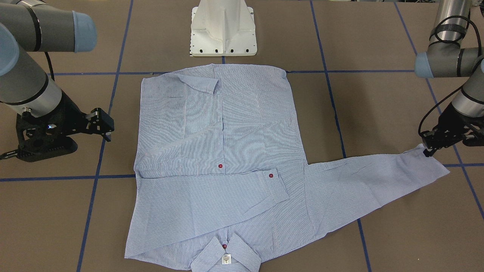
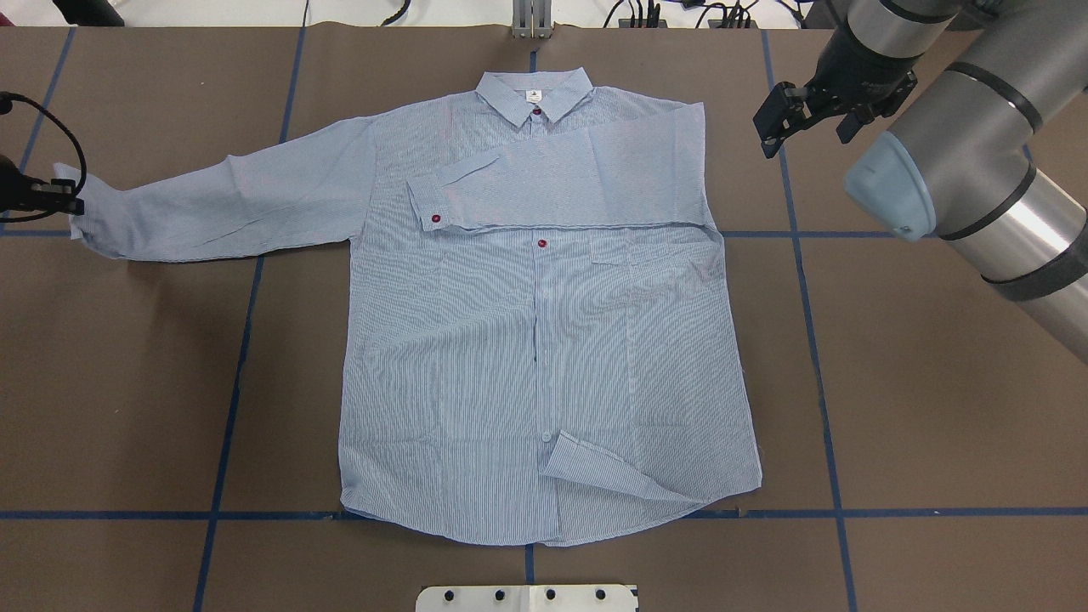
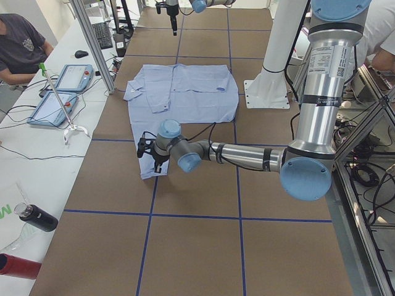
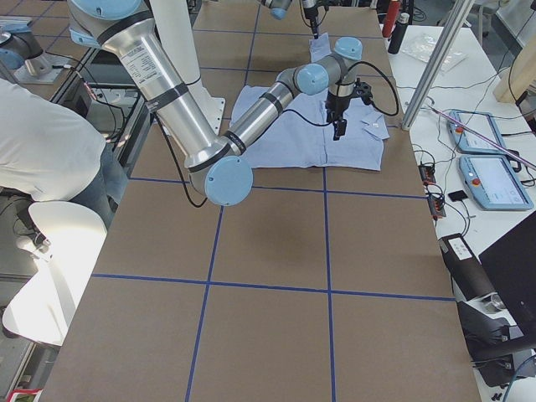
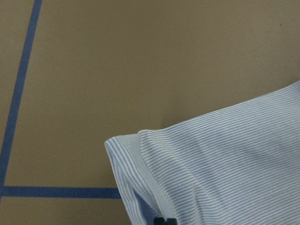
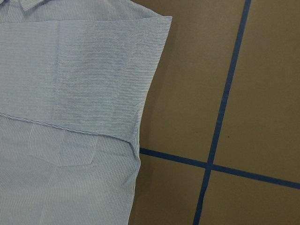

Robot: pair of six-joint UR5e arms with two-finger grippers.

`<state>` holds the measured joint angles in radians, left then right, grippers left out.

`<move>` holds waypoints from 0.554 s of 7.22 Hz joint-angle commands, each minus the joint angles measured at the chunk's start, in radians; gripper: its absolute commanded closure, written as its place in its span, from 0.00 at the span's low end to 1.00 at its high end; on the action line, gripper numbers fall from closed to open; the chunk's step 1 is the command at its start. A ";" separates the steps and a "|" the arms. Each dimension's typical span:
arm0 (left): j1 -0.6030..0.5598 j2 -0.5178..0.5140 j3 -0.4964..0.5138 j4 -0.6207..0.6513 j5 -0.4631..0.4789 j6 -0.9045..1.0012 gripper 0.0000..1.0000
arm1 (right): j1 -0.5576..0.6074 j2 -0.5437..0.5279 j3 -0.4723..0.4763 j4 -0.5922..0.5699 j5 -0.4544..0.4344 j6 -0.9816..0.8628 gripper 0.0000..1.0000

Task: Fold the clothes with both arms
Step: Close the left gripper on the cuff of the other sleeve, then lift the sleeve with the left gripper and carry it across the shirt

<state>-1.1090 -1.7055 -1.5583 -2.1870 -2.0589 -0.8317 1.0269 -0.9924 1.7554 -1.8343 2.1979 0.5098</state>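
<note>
The light blue striped shirt (image 2: 544,340) lies flat, front up, collar (image 2: 534,92) at the table's far side. One sleeve is folded across the chest, its cuff (image 2: 429,204) by a red button. The other sleeve (image 2: 221,204) stretches out toward my left gripper (image 2: 72,204), which is shut on the cuff (image 5: 140,154); the cuff's edge is lifted and creased at the gripper. My right gripper (image 2: 807,136) hangs open and empty above the bare table beside the shirt's folded shoulder (image 6: 150,56). A corner of the hem (image 2: 595,472) is turned up.
The white pedestal base (image 1: 224,30) stands just on the near side of the hem. Blue tape lines (image 2: 816,340) cross the brown table. Beyond the far edge, a person (image 3: 21,49) sits by two teach pendants (image 3: 68,77); a black bottle (image 3: 37,217) lies there.
</note>
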 commanded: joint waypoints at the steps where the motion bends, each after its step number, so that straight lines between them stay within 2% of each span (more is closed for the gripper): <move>1: -0.002 -0.165 -0.138 0.352 0.000 -0.015 1.00 | 0.008 -0.040 0.016 0.000 0.000 -0.004 0.00; 2: 0.007 -0.243 -0.147 0.415 0.000 -0.089 1.00 | 0.021 -0.055 0.024 0.001 0.000 -0.010 0.00; 3: 0.039 -0.305 -0.149 0.420 -0.003 -0.203 1.00 | 0.022 -0.066 0.033 0.001 -0.001 -0.011 0.00; 4: 0.125 -0.377 -0.135 0.420 -0.003 -0.327 1.00 | 0.025 -0.083 0.042 0.003 -0.001 -0.011 0.00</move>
<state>-1.0589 -1.9963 -1.6994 -1.7840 -2.0606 -1.0214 1.0479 -1.0561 1.7865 -1.8329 2.1972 0.4998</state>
